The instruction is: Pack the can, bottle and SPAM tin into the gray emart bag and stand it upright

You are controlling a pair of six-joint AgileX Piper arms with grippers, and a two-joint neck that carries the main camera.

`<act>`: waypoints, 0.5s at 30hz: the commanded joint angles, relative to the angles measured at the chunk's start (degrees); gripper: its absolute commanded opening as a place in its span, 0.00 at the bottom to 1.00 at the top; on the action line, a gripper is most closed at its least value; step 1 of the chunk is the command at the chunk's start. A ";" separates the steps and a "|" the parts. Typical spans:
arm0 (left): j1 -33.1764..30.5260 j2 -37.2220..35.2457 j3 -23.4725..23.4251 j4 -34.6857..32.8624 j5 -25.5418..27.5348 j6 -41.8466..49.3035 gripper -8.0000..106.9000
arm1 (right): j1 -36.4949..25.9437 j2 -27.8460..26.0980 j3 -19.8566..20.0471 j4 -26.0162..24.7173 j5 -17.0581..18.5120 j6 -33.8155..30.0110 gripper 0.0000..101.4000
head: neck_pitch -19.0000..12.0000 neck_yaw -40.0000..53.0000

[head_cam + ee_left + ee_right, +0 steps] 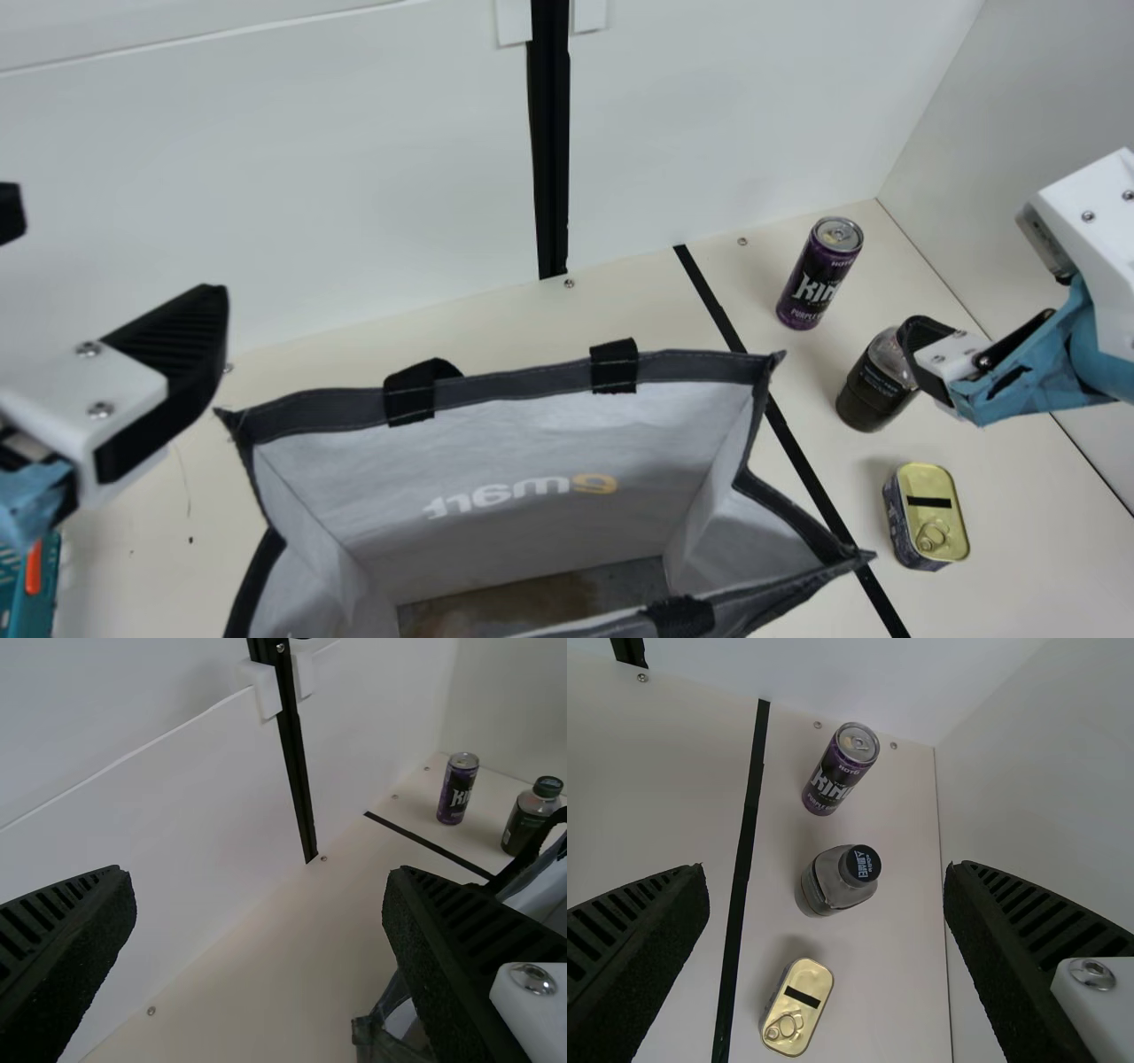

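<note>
Your right pincer (926, 354) gapes wide, holding nothing, near the capped bottle (833, 881); the purple can (818, 275) stands beyond it toward the back wall, the SPAM tin (928, 514) on its near side. Your left pincer (115, 252), also empty, is spread wide beside the upright, open gray emart bag (523, 443).

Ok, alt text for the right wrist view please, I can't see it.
The purple can, the bottle and the SPAM tin stand apart in a rough row on the cream table, framed by the open right pincer. A black strip runs alongside.
</note>
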 commanded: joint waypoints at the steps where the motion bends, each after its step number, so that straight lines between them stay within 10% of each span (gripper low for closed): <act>1: -0.78 0.16 0.05 -0.31 0.11 0.50 0.85 | 0.00 0.00 0.00 0.00 0.00 0.00 0.94 | -1.30 -0.05; 15: -8.03 0.80 1.39 -1.75 0.11 3.44 0.85 | 0.00 0.00 0.00 0.00 0.00 0.00 0.94 | -1.30 -0.05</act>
